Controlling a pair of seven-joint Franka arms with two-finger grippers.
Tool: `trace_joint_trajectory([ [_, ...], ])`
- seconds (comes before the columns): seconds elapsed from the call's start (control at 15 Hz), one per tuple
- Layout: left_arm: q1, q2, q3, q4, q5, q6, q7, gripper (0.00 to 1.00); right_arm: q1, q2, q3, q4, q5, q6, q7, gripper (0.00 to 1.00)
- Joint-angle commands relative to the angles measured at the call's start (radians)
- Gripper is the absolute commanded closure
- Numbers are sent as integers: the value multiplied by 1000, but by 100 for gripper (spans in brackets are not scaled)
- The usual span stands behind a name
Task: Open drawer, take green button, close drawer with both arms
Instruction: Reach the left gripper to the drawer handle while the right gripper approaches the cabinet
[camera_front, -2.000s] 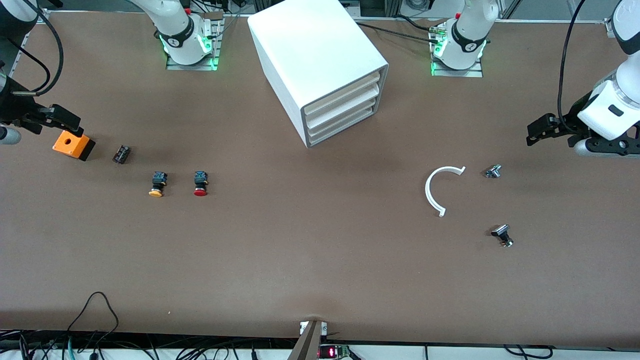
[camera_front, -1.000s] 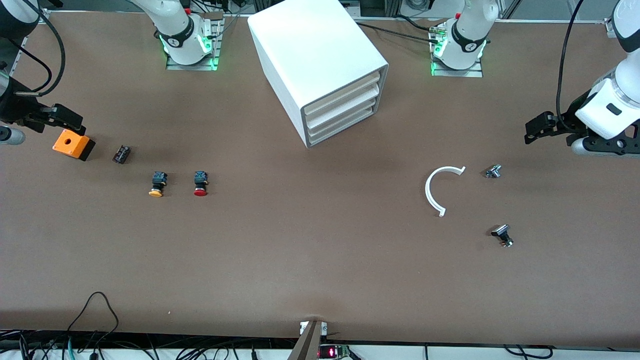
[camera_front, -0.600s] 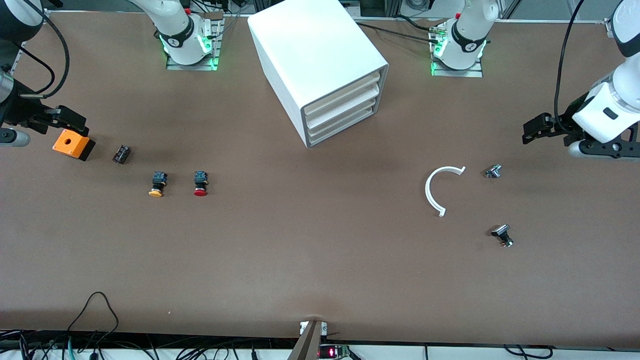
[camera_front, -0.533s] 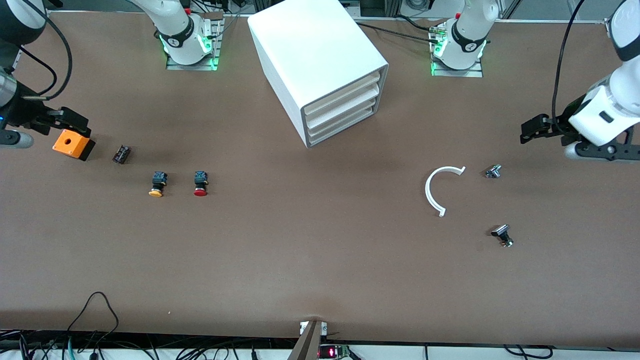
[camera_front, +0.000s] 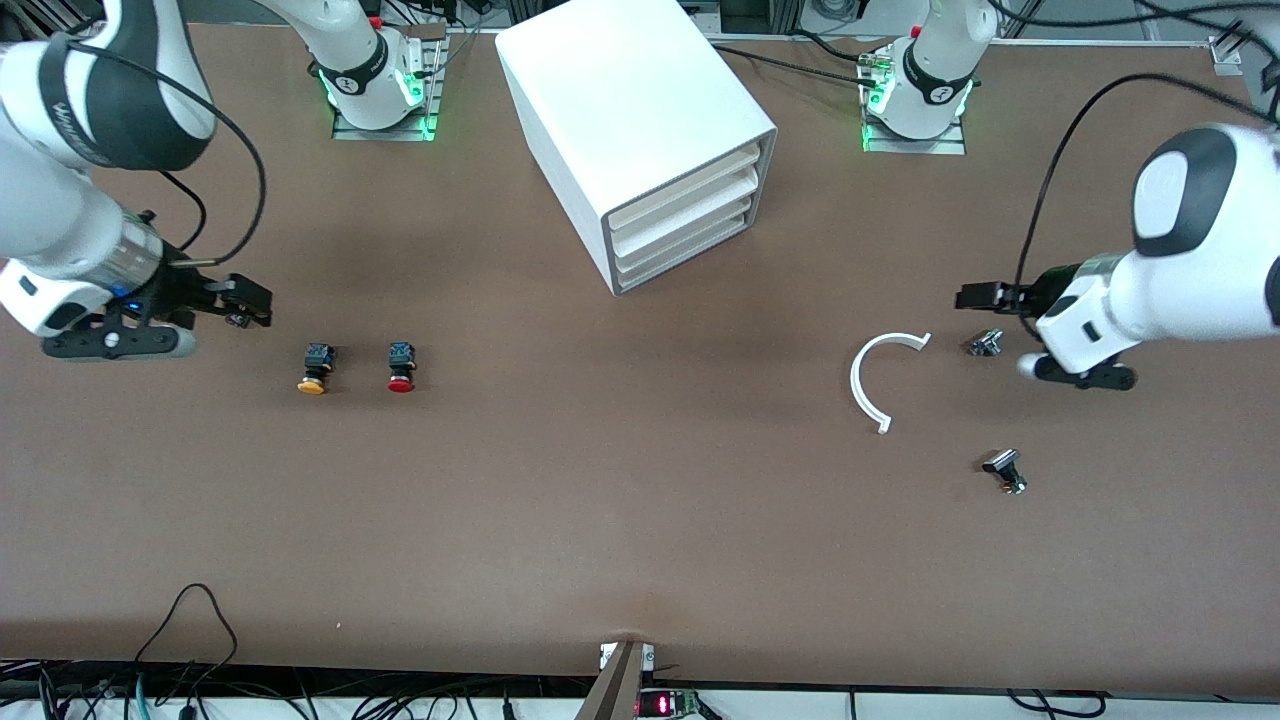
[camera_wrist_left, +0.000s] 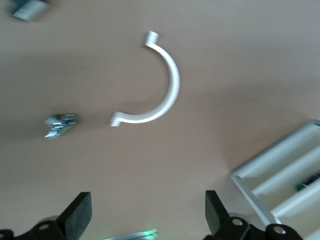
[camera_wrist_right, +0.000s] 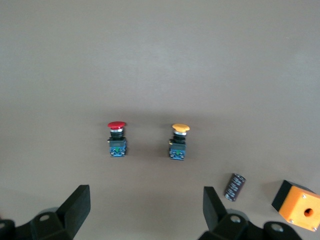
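The white cabinet (camera_front: 640, 110) stands at the table's middle, near the robot bases. Its three drawers are all shut, and the lowest drawer (camera_front: 690, 251) sits flush. The green button is out of sight as a whole. Only a small green and blue speck (camera_wrist_left: 304, 185) shows in the cabinet front (camera_wrist_left: 260, 182) at the edge of the left wrist view. My left gripper (camera_front: 968, 296) (camera_wrist_left: 145, 222) is open and empty over the table beside a small metal part (camera_front: 986, 343). My right gripper (camera_front: 252, 303) (camera_wrist_right: 145, 212) is open and empty, with the yellow button (camera_front: 313, 368) near it.
A red button (camera_front: 401, 366) (camera_wrist_right: 117, 139) lies beside the yellow one (camera_wrist_right: 179, 141). An orange box (camera_wrist_right: 298, 205) and a black cylinder (camera_wrist_right: 234, 186) lie under the right arm. A white curved strip (camera_front: 872, 375) (camera_wrist_left: 160, 85), a metal part (camera_wrist_left: 60, 125) and a black-headed part (camera_front: 1004, 470) lie toward the left arm's end.
Both arms have swung inward over the table. The right gripper moved from the orange box toward the yellow button. The left gripper moved toward the small metal part.
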Motion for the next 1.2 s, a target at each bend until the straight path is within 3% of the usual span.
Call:
trace_joint_trajectory([
  [0.0, 3, 116, -2, -6, -158, 1, 50, 0, 23, 13, -5, 25, 14, 6, 11, 0],
  [0.2, -7, 176, -6, -100, -333, 18, 54, 0, 40, 40, -2, 57, 36, 11, 11, 0],
  [0.33, -35, 190, -28, -195, -442, 29, 97, 0, 51, 89, -2, 114, 117, 29, 9, 0],
  [0.6, -72, 206, -98, -367, -620, 198, 226, 0, 115, 158, 0, 191, 152, 23, -8, 0],
  [1.13, -190, 282, -105, -473, -892, 291, 553, 0, 164, 235, 72, 275, 140, 29, -17, 0],
])
